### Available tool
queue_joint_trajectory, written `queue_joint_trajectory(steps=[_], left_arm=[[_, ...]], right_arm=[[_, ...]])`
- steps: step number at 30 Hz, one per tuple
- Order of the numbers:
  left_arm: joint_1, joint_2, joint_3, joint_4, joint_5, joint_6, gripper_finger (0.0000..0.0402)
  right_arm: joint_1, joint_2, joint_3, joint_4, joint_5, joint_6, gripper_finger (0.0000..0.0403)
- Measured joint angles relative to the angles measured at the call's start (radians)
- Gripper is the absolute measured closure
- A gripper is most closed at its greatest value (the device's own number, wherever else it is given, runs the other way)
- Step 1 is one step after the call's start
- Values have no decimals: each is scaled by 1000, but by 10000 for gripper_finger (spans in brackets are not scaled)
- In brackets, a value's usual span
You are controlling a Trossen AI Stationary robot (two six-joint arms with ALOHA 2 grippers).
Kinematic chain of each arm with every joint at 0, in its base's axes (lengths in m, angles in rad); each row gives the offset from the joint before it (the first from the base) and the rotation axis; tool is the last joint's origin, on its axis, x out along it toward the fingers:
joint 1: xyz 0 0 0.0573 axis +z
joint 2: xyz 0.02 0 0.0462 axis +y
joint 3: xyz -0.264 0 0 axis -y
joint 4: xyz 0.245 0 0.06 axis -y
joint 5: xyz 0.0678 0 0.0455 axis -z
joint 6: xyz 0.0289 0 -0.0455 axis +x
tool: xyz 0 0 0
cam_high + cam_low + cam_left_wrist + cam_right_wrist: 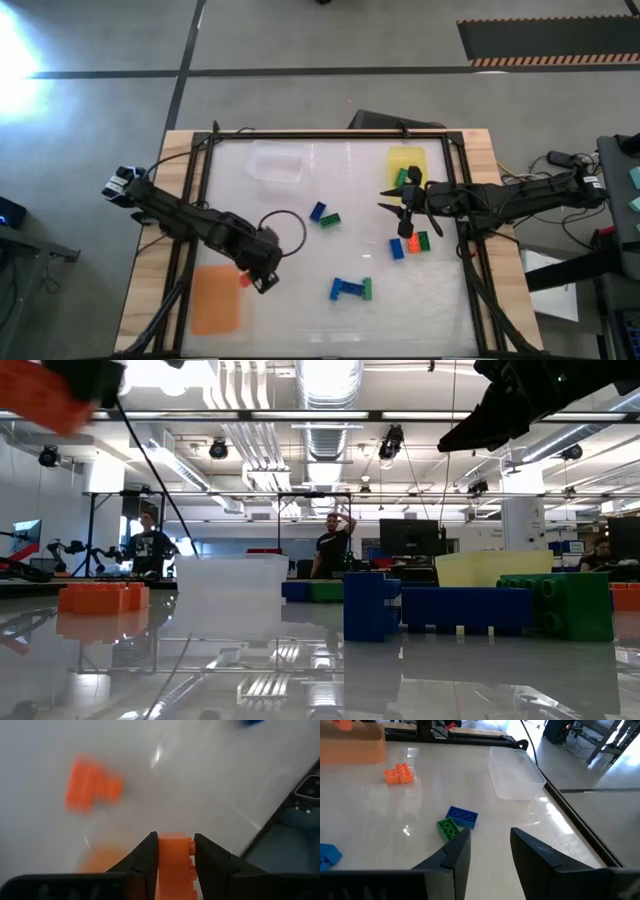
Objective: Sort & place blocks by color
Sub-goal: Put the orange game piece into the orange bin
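We note the left end effector (175, 862) clamped on an orange block (174, 865) just beside the orange mat (215, 300), presumably its colour's destination, while the right end effector (490, 852) hangs empty, fingers parted, over the surface (300, 240)

orange block (93, 785) blurred, held block (175, 865) cut off

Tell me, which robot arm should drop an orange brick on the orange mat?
Left. Its pincer already grips an orange brick beside the orange mat. The right pincer is open, empty, and across the table.
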Motion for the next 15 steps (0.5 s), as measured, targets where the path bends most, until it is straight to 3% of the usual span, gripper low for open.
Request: queue_joint_trajectory(steps=[6, 15], left_arm=[[-97, 0, -5, -172, 172, -308, 317], [-229, 3, -30, -187, 234, -555, 314]], right_arm=[[0, 0, 0, 0, 0, 6, 273], [0, 0, 0, 0, 0, 6, 273]])
